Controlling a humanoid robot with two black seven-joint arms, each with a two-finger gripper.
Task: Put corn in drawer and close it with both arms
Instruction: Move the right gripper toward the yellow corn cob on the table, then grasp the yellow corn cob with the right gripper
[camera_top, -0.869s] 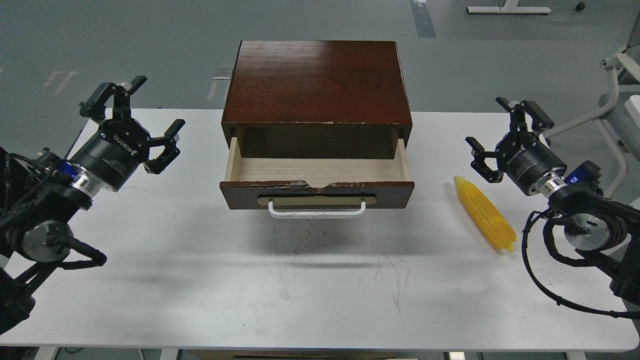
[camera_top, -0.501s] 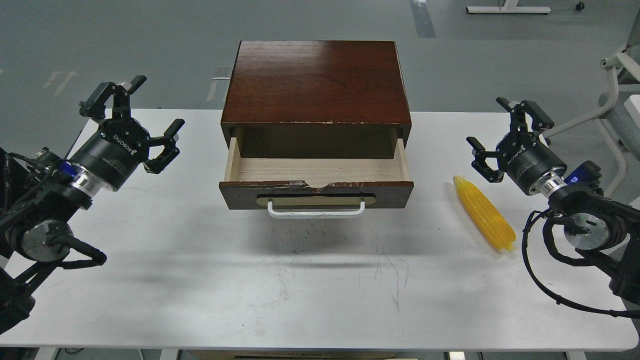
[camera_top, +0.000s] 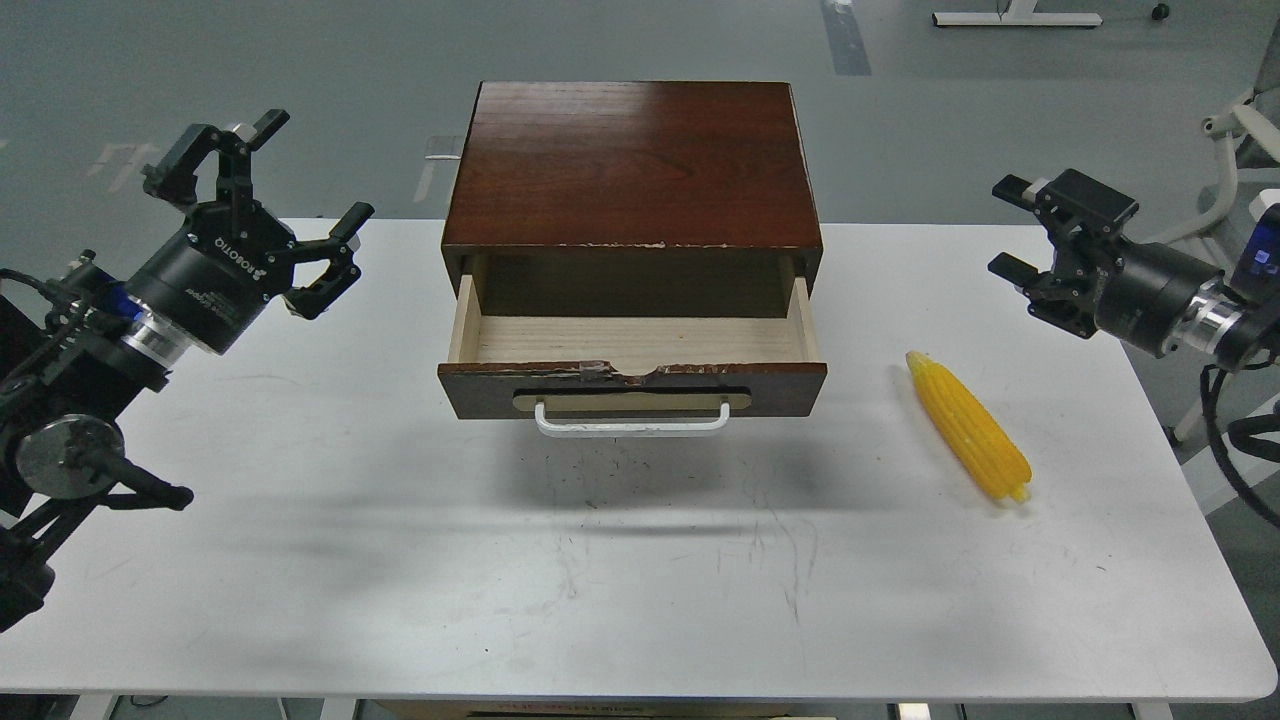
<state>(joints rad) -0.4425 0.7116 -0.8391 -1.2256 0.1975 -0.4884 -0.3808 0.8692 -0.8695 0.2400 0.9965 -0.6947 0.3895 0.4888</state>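
Left gripper (camera_top: 262, 195): fingers spread wide, holding nothing, raised left of the drawer.
Right gripper (camera_top: 1032, 238): fingers apart, apparently wide, though seen side-on; touches nothing.
Drawer (camera_top: 632, 345): pulled out of the dark-brown box (camera_top: 632, 165); pale wood inside, nothing in it.
Corn (camera_top: 967, 425): lying on the white table (camera_top: 600, 580), right of the drawer, apart from both grippers.
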